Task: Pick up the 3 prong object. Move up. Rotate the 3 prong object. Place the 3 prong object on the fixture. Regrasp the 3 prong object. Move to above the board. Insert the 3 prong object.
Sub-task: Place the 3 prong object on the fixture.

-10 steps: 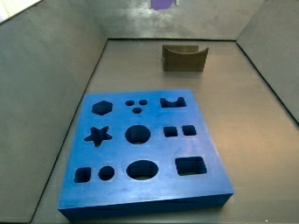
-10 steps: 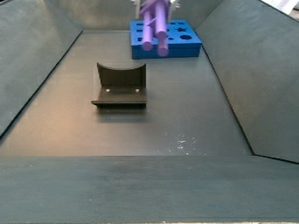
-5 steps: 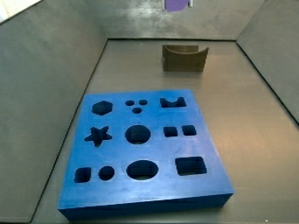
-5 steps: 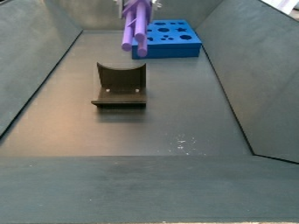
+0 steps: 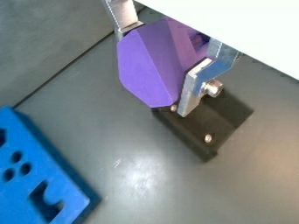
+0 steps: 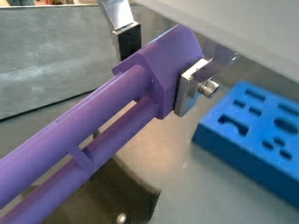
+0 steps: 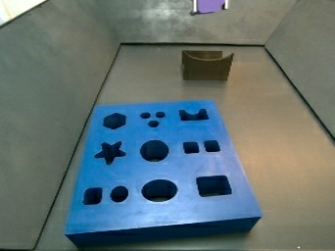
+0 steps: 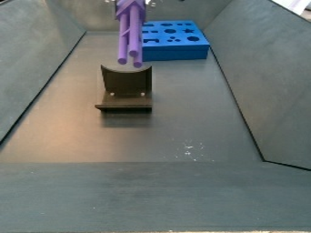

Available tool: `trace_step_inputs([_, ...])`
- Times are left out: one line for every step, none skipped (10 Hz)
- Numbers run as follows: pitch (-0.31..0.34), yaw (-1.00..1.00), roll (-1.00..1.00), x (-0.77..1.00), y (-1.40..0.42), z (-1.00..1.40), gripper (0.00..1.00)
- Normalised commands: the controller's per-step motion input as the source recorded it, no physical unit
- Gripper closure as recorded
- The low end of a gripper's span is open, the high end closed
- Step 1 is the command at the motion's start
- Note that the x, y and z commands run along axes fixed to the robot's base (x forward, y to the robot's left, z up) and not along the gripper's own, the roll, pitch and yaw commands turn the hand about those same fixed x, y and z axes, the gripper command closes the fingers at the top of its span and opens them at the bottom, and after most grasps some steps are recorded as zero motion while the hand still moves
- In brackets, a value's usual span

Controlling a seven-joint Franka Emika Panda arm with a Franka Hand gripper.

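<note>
- I have the gripper (image 5: 163, 54) high over the far end of the pen, and its two silver fingers (image 6: 194, 85) are closed flat against the base of the 3 prong object (image 6: 111, 127) — a firm-looking pinch, piece between the pads.
- In a side view the purple piece (image 8: 129, 32) hangs with its prongs pointing down, lower end just above the fixture (image 8: 125, 89), which sits at about 6 o'clock from it; I cannot tell whether they touch yet.
- My worry: the prongs are long, so a small tilt at the fingers becomes a big miss at the tip — the piece could strike the fixture's wall instead of dropping into the U-shaped notch, and twist in the pads.
- A second risk, as I judge it: releasing before it is seated would let it topple onto the floor (image 8: 183, 136), spoiling the regrasp.
- The board (image 7: 160, 166) is well apart, at 6 o'clock from the fixture (image 7: 206, 65) in a side view, so no clash there.
- Count: one gripper, two fingers, one purple piece, one fixture, one blue board; on the board I count thirteen cut-outs, three of them small dots.
</note>
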Motion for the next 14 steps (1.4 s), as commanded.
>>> trace_step_inputs([0.191,-0.05,-1.00,0.19,0.04,-0.01,1.00])
trace_step_inputs([0.194,-0.07,-1.00,0.09,0.04,-0.01,1.00])
trace_step_inputs([0.188,-0.09,-1.00,0.06,0.04,-0.01,1.00])
trace_step_inputs([0.187,-0.10,-1.00,0.06,0.04,-0.01,1.00])
trace_step_inputs([0.195,-0.14,-1.00,0.08,0.04,-0.02,1.00])
trace_step_inputs([0.200,-0.16,-1.00,0.09,0.04,-0.02,1.00])
trace_step_inputs([0.203,-0.21,-1.00,0.09,0.04,-0.02,1.00])
trace_step_inputs([0.194,-0.25,-0.98,0.09,0.05,-0.02,1.00])
trace_step_inputs([0.128,-0.25,-0.75,0.09,0.05,-0.02,1.00])
trace_step_inputs([0.095,-0.25,-0.62,0.09,0.05,-0.02,1.00])
trace_step_inputs([0.037,-0.23,-0.38,0.09,0.04,-0.02,1.00])
trace_step_inputs([0.001,-0.21,-0.25,0.08,0.03,-0.01,1.00])
trace_step_inputs([-0.024,-0.16,-0.20,0.10,0.13,-1.00,1.00])
trace_step_inputs([-0.054,-0.13,-0.18,0.10,0.13,-1.00,1.00])
